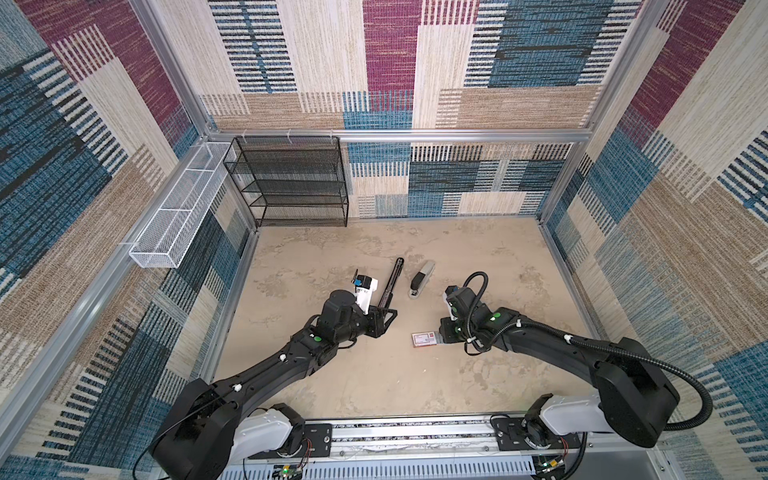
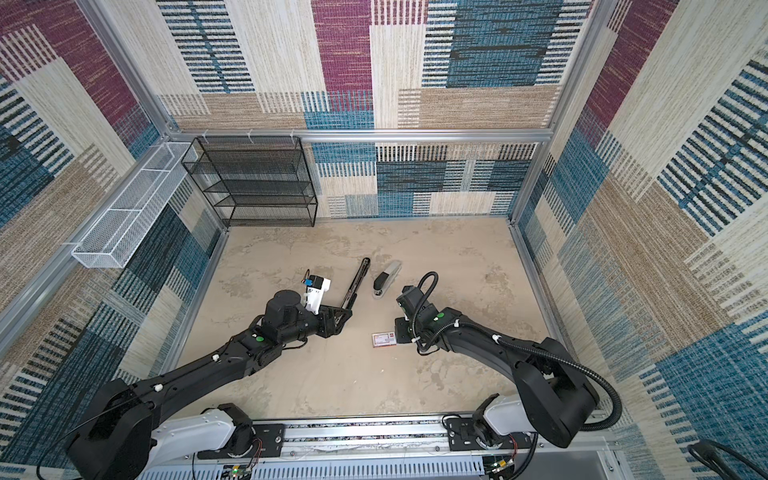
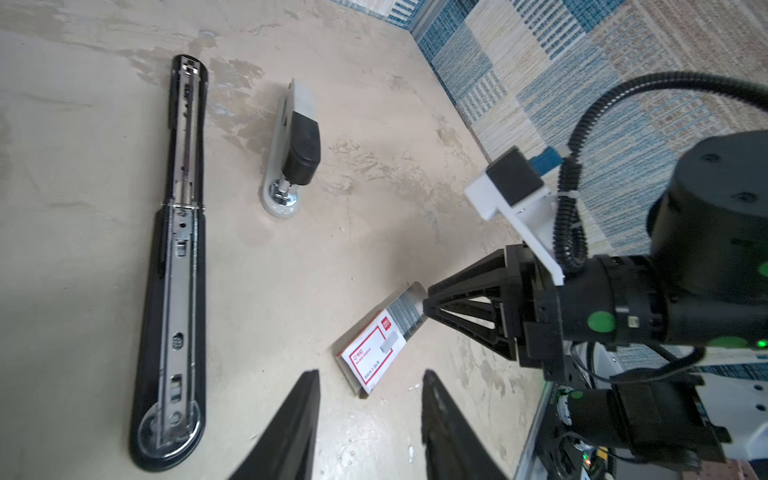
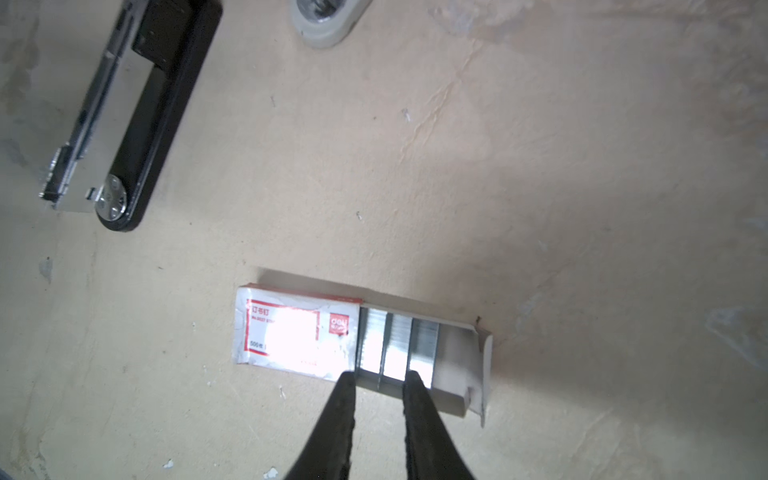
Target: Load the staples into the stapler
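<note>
The small red-and-white box [image 4: 295, 332] of the staples lies flat on the beige floor, its grey tray [image 4: 457, 353] slid partly out. Silvery staples [image 4: 395, 340] lie in part of the tray in side-by-side strips. My right gripper [image 4: 379, 376] is just above the tray, its jaws part open with nothing between the fingertips. A long black stapler [image 3: 178, 270] lies opened flat, its metal channel facing up, seen in both top views [image 1: 392, 282]. Beside its near end my left gripper [image 3: 371, 375] stands open, with only bare floor between its fingers.
A smaller grey-and-black stapler [image 1: 422, 279] lies just right of the black one. At the back left, a black mesh shelf [image 1: 291, 183] stands against the wall beside a white mesh basket [image 1: 178, 212]. Aluminium frame rails and patterned walls enclose the floor.
</note>
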Motion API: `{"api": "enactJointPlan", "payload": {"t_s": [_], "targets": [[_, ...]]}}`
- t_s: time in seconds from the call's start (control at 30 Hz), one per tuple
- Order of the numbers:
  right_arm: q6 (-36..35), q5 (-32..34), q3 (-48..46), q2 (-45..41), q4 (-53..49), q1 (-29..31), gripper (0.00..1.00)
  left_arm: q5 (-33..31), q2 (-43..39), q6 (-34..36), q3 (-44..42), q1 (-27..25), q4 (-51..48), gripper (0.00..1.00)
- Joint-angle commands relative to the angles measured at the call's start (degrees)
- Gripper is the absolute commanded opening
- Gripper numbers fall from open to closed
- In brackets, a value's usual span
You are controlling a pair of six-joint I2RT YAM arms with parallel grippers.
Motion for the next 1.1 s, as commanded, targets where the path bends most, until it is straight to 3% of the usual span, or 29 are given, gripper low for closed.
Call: {"api": "enactJointPlan", "payload": {"t_s": [0.0, 0.5, 1.07], "targets": [[1.12, 1.06, 0.53, 0.78, -2.15, -0.05, 0.23, 3.37, 1.36, -1.86, 0.59, -0.15, 4.51, 0.43], [1.04, 3.15, 0.26, 4.79, -2.19, -0.2, 0.15, 4.82, 5.58, -3.46, 1.87, -0.91, 5.62, 0.4], [0.77, 2.87, -0.1, 6.81, -0.78, -0.67, 0.15, 5.01, 6.7, -4.25, 1.7, -0.94, 5.89, 0.39]]}}
